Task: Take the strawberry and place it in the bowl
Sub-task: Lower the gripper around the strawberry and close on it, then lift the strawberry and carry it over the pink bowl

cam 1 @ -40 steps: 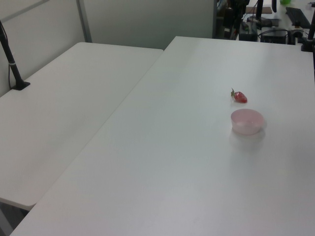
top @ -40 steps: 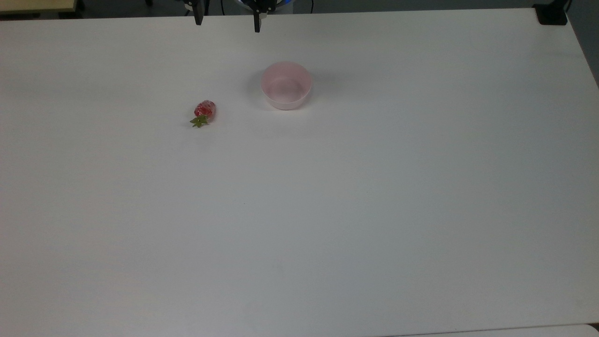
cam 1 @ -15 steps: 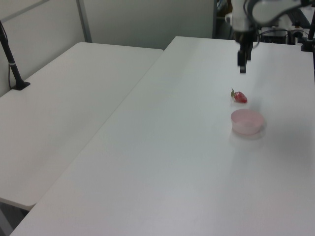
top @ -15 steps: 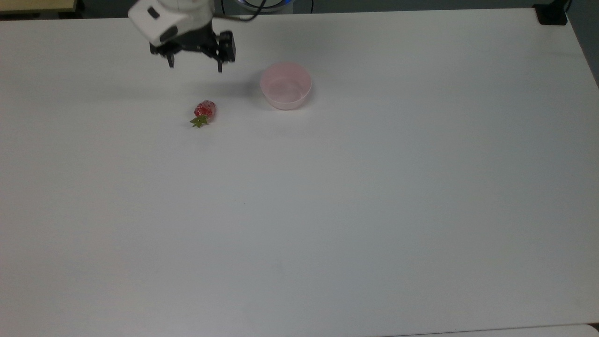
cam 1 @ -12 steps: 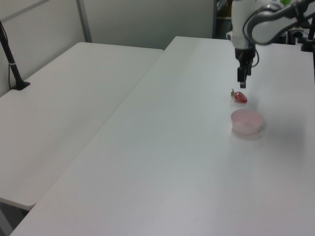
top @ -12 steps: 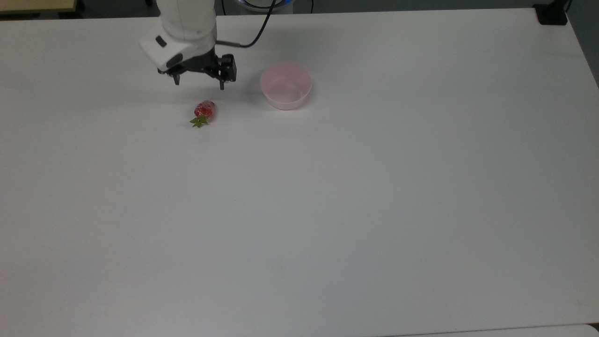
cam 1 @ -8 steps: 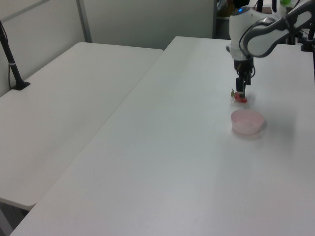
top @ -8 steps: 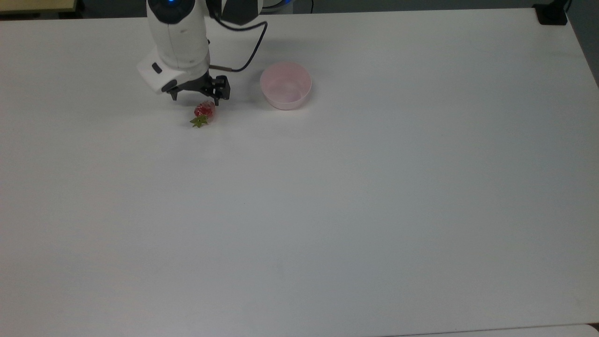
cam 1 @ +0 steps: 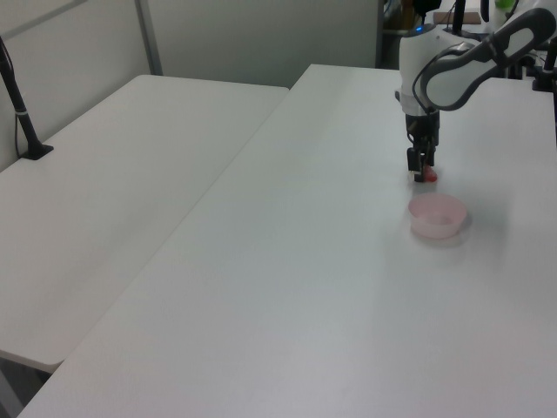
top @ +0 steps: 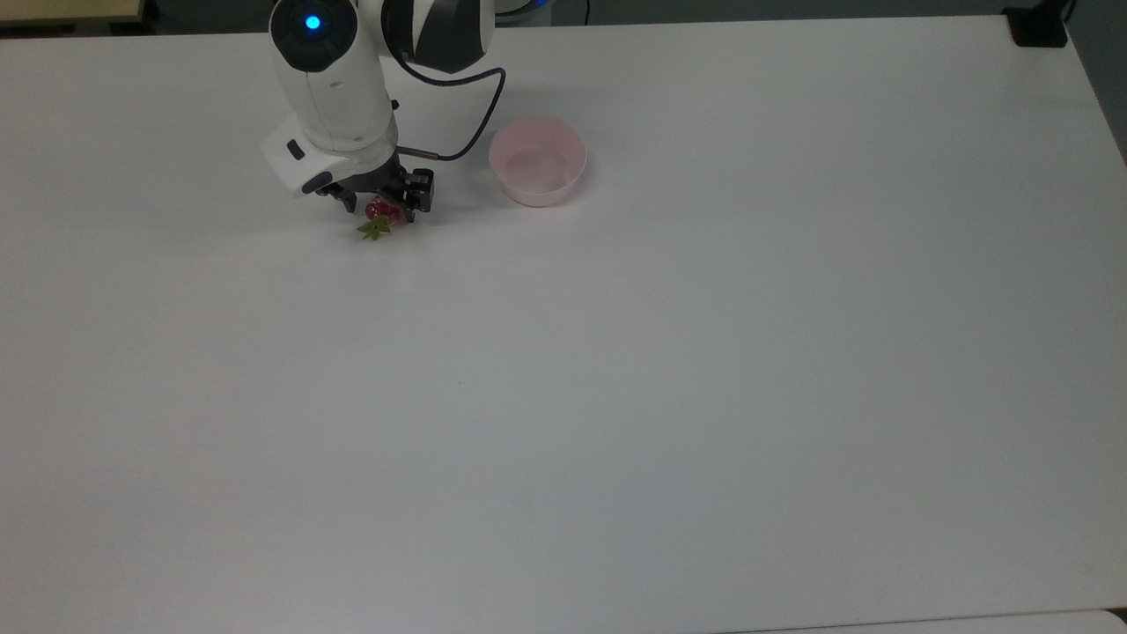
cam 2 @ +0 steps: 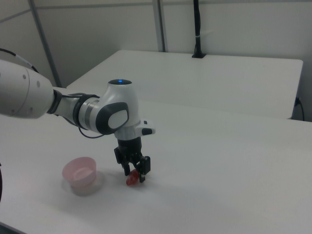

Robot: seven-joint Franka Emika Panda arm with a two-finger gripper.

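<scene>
Jaws parted, one finger on either side of the strawberry (top: 380, 211), the gripper (top: 379, 204) sits low over the white table (top: 669, 370). The pink bowl (top: 538, 162) stands empty near it, to the top view's right. Whether the fingers touch the fruit I cannot tell; the gripper hides much of it.

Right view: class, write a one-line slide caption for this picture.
Open gripper straddles the strawberry on the white table, beside the empty pink bowl.

We see our arm bent at the wrist, gripper (cam 2: 135, 174) pointing straight down, low over the table, fingers apart w/ a gap.
</scene>
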